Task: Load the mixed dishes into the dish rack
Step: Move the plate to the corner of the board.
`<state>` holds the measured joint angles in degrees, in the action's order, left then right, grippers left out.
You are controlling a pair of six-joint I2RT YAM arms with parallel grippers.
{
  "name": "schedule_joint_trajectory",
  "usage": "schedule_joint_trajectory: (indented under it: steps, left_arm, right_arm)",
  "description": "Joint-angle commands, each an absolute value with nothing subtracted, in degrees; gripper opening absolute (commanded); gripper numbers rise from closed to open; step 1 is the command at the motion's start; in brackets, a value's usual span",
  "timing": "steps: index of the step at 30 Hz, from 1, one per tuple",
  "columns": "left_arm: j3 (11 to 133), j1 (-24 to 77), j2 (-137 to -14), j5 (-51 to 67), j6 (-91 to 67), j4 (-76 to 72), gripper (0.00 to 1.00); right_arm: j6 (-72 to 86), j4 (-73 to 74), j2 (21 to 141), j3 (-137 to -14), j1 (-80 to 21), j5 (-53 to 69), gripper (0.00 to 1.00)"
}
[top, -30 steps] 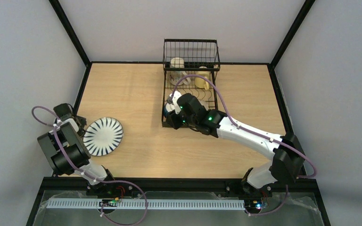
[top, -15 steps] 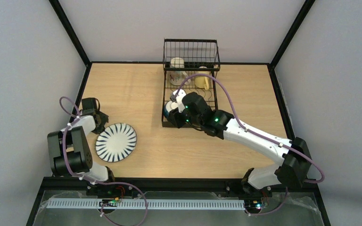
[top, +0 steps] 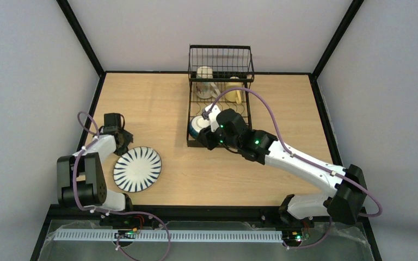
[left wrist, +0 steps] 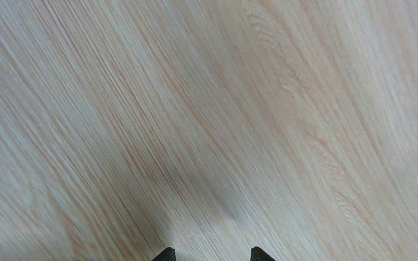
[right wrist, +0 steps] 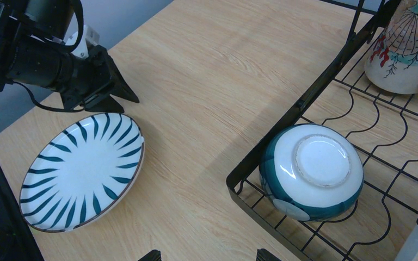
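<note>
The white plate with dark radial stripes [top: 137, 168] [right wrist: 84, 169] lies flat on the table at the near left. My left gripper [top: 123, 142] [left wrist: 212, 254] is just behind the plate's far-left rim, open over bare wood and holding nothing. The black wire dish rack [top: 191, 109] [right wrist: 305, 103] stands at the back centre. A blue-outside white bowl [top: 198, 125] [right wrist: 311, 171] rests upside down in its near-left corner. A beige mug [top: 205, 74] [right wrist: 403, 43] and a yellow mug [top: 234, 93] sit further back in the rack. My right gripper [top: 202, 141] [right wrist: 209, 255] is open and empty at the rack's near-left corner.
A black frame [top: 207, 209] borders the table, with grey walls on three sides. The right arm [top: 294, 157] stretches diagonally from the near right to the rack. The left arm's base [top: 81, 185] stands at the table's near edge.
The striped plate has slid right and nearer along the table. My left gripper swung from beside it to behind it. The right gripper rose a little at the rack's near-left corner.
</note>
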<state>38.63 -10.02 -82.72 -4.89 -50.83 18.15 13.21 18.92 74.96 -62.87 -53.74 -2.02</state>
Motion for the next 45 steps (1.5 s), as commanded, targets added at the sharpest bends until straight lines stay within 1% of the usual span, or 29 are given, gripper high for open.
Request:
schedule_joint_trajectory:
  steps: [1, 8, 12, 15, 18, 21, 24, 26, 32, 45]
  left_arm:
    - [42.85, -9.67, -79.78, -7.82, -52.25, 21.71, 0.78]
    - [49.53, -12.75, -76.53, -11.51, -52.8, 26.66, 0.79]
    - [50.23, -16.06, -73.55, -15.01, -53.82, 34.28, 0.79]
    - [48.4, -19.49, -70.64, -17.12, -54.27, 39.8, 0.78]
    - [44.58, -24.95, -65.71, -17.86, -55.68, 43.91, 0.78]
    - [40.67, -30.19, -61.36, -16.42, -57.31, 47.15, 0.75]
    - [38.33, -33.0, -59.28, -14.99, -58.59, 49.39, 0.72]
    - [37.54, -33.3, -59.14, -14.35, -59.32, 50.18, 0.72]
    - [34.36, -33.18, -62.34, -10.25, -59.77, 49.63, 0.67]
    - [28.84, -33.22, -64.87, -8.08, -58.0, 43.56, 0.67]
  right_arm:
    - [13.76, 19.49, 73.1, -61.97, -53.92, -1.93, 1.0]
    - [13.64, 20.17, 71.42, -60.64, -54.01, -2.0, 1.0]
    - [13.58, 20.23, 70.39, -59.9, -53.97, -2.19, 1.0]
    - [13.45, 19.99, 69.93, -59.94, -53.97, -2.07, 1.0]
    - [13.19, 19.67, 69.7, -59.91, -53.95, -1.81, 1.0]
    - [12.89, 19.53, 69.66, -60.03, -53.96, -1.84, 1.0]
    - [12.45, 19.56, 69.22, -60.19, -53.97, -1.99, 1.0]
    - [12.18, 19.64, 69.01, -60.21, -53.97, -2.18, 1.0]
    - [11.46, 19.83, 69.12, -60.11, -53.92, -2.29, 1.0]
    - [11.29, 20.19, 69.88, -60.47, -53.96, -2.62, 1.0]
